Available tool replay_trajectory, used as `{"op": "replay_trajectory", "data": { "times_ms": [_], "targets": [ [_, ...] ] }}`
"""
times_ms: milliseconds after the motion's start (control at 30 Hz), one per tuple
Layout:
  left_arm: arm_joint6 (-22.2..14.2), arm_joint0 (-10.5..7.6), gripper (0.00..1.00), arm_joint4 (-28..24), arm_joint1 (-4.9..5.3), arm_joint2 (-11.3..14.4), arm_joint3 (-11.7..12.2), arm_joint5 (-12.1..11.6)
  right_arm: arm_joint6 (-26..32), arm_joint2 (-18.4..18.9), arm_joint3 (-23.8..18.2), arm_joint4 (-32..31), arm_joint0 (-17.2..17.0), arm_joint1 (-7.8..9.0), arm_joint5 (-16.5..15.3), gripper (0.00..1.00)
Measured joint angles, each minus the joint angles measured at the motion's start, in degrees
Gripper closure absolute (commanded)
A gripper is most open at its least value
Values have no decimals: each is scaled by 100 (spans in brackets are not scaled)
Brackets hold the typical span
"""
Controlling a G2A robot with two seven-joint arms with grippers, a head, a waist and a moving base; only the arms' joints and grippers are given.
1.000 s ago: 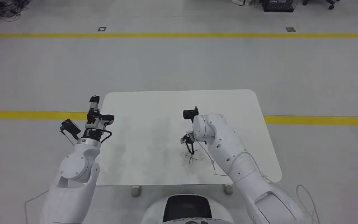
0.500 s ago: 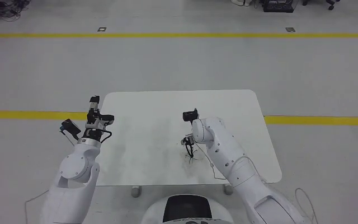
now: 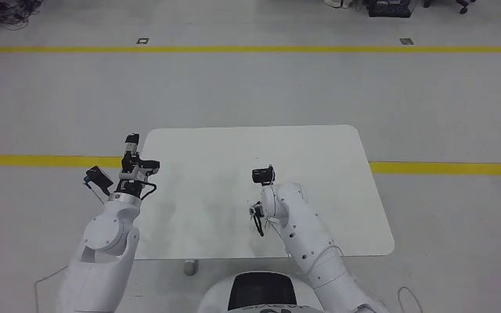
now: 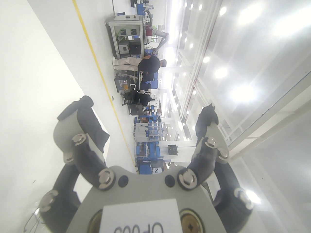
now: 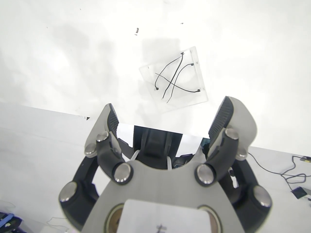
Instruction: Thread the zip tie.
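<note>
From above, a white rounded-rectangular surface (image 3: 313,149) stands on a pale grey floor crossed by yellow tape lines (image 3: 438,167). The white left arm (image 3: 109,227) sits at the surface's 9 o'clock edge, and its jaws are raised and point toward 12 o'clock. The white right arm (image 3: 301,235) comes in from the near edge at about 6 o'clock. Its jaws hang over the surface between the centre and that edge. What lies beneath them is too small to make out from up here, though the thin dark strokes there are possibly the ties. In the left wrist view the left jaws are released, the two dark fingers (image 4: 82,122) spread wide with nothing between them, and they face out across the floor and a yellow line (image 4: 97,61) toward the room beyond. In the right wrist view the right jaws are likewise released. Their grey ribbed pads (image 5: 220,115) stand well apart, grasp nothing and look down on the surface near its edge. Beyond the fingertips, and apart from them, lies a clear square plastic sheet (image 5: 194,98) flat on the surface, turned at an angle. On it rest the thin black zip ties (image 5: 175,76), seemingly four, loose, unthreaded and crossing one another near the sheet's middle, with their small square heads toward its edges. A small dark speck (image 5: 136,31) lies on the surface farther off, well apart from the sheet.
</note>
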Motion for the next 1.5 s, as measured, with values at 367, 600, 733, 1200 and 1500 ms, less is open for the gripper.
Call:
{"op": "replay_trajectory", "data": {
  "times_ms": [367,600,733,1200,1500],
  "targets": [
    [0,0,0,0,0,0,0,0,0,359,144,65,-46,-211,0,0],
    [0,0,0,0,0,0,0,0,0,357,145,63,-45,-211,0,0],
    [0,0,0,0,0,0,0,0,-200,320,161,-1,-52,-157,0,0],
    [0,0,0,0,0,0,0,0,-298,246,99,12,-106,-124,-35,0],
    [0,0,0,0,0,0,0,0,-322,121,-144,1,-257,-8,0,13]
  ]
}}
